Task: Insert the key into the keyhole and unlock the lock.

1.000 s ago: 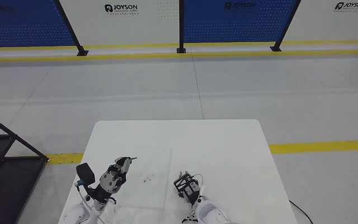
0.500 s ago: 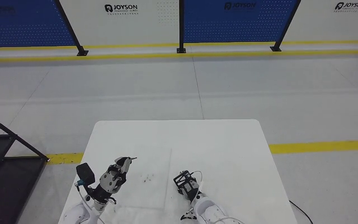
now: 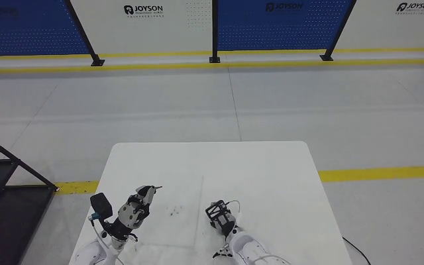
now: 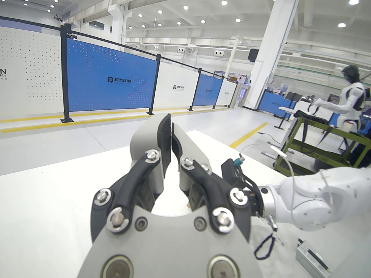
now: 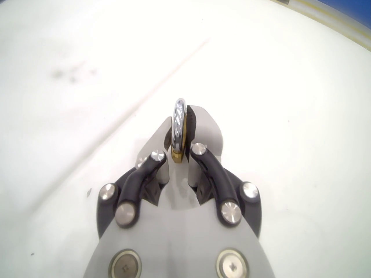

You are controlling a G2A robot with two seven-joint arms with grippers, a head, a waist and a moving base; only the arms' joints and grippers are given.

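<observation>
Padlock (image 5: 178,125) clamped in the right gripper (image 5: 182,118)
It was held, shackle outward, over the white table (image 3: 265,172) near its front edge; the left gripper (image 4: 171,130) was seen closed tight, pads pinching the key.

I am working over a white rectangular table with rounded corners and a smooth matt top (image 3: 278,165). From the top camera I see a faint straight line (image 3: 201,199) drawn on it, running from about the middle towards the near edge. Just left of that line, a small cluster of dark smudges (image 3: 175,211) marks the surface. The right wrist camera picks up a tiny dark speck (image 5: 89,193) on the white top. Through the left wrist camera I see a small flat silvery metal box with a dark strip along its top (image 4: 313,257), lying on the table's near side, right of the smudges.
</observation>
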